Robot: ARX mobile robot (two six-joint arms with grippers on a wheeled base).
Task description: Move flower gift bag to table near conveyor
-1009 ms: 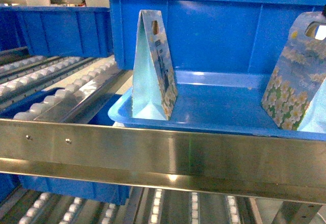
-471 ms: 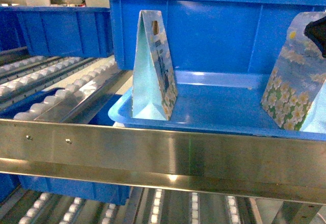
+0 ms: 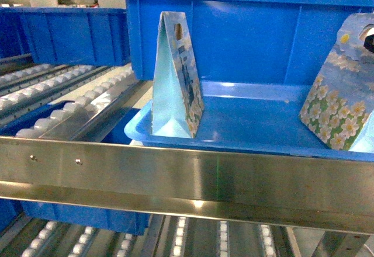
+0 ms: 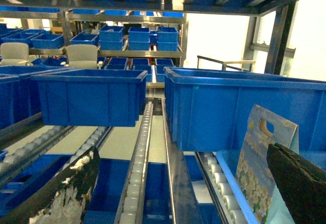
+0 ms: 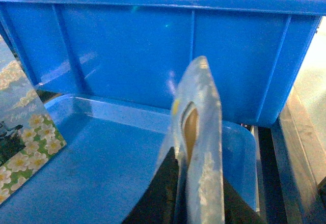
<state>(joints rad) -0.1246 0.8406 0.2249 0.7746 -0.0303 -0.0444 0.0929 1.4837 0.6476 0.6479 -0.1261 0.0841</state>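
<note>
I read the views from left to right. Head view: roller lanes (image 3: pixel 64 102) of the conveyor (image 3: pixel 187 178) run at 9 o'clock, with a steel rail across the foreground. A blue tray (image 3: pixel 257 125) sits behind the rail, and a blue bin (image 3: pixel 245 35) stands at its 12 o'clock edge.

One bag (image 3: pixel 175 79) stands upright at the tray's left end, pale gusset toward me. At 3 o'clock a second bag (image 3: pixel 345 87), daisy face toward me, stands tilted at the frame edge; this is the one in play. A dark shape shows through its handle cut-out.

Left wrist view: the left pincer (image 4: pixel 178 188) is released, jaws wide apart, nothing between them. It hangs over the roller lanes, with the left-hand bag at 4 o'clock beside the right finger. A second blue bin (image 4: pixel 91 99) sits at 9 o'clock. More bins (image 4: pixel 132 35) fill the shelves at 12 o'clock.

Right wrist view: the right pincer (image 5: pixel 196 188) is clenched on the second bag's top edge, a dark finger (image 5: pixel 158 193) on each side of the paper below the cut-out. The bag is seen edge-on, over the tray, bin wall behind. The other bag's daisy face shows at 9 o'clock.

I cannot tell whether the held bag's base touches the tray. No bench is in view.
</note>
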